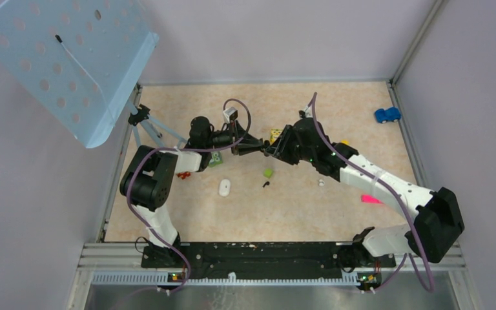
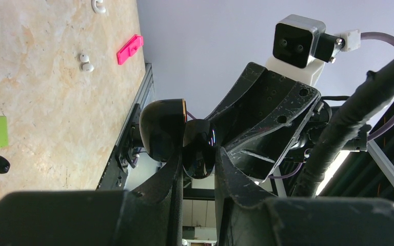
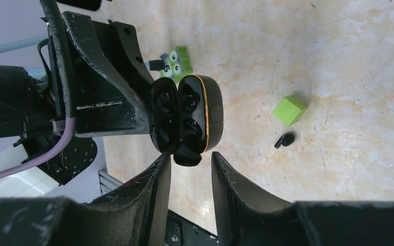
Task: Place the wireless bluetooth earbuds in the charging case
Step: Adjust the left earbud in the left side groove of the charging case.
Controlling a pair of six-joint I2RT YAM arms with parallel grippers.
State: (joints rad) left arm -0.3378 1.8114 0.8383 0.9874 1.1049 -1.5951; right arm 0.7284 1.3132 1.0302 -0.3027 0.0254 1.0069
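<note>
Looking half done at best: the charging case (image 3: 200,102) is pinched, lid open, in the left gripper (image 2: 197,159). One earbud (image 3: 286,139) is left on the table (image 3: 338,61) by the green cube (image 3: 290,110). The right gripper (image 3: 191,161) is parted narrowly at the case; its hold can't be told.

Bright, even light; blurred near foreground
</note>
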